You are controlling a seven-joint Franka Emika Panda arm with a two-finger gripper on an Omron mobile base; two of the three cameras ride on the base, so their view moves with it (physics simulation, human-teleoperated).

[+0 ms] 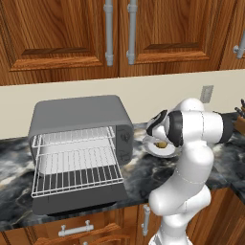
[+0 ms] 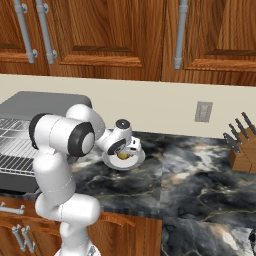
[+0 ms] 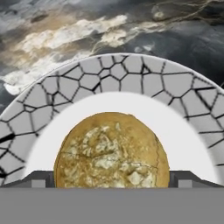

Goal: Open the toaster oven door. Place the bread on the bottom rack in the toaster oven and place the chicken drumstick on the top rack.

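Yellowish-brown bread (image 3: 111, 151) on plate (image 3: 109, 74), gripper (image 3: 111, 179) wide astride it

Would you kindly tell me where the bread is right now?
The bread lies on a mosaic-rimmed plate on the counter, right of the toaster oven, under the gripper.

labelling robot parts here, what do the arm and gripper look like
The arm is glossy white, built of rounded tubular segments with dark bands at the joints. The gripper has a white body with dark parts and two small dark finger tips. No cables or markings show.
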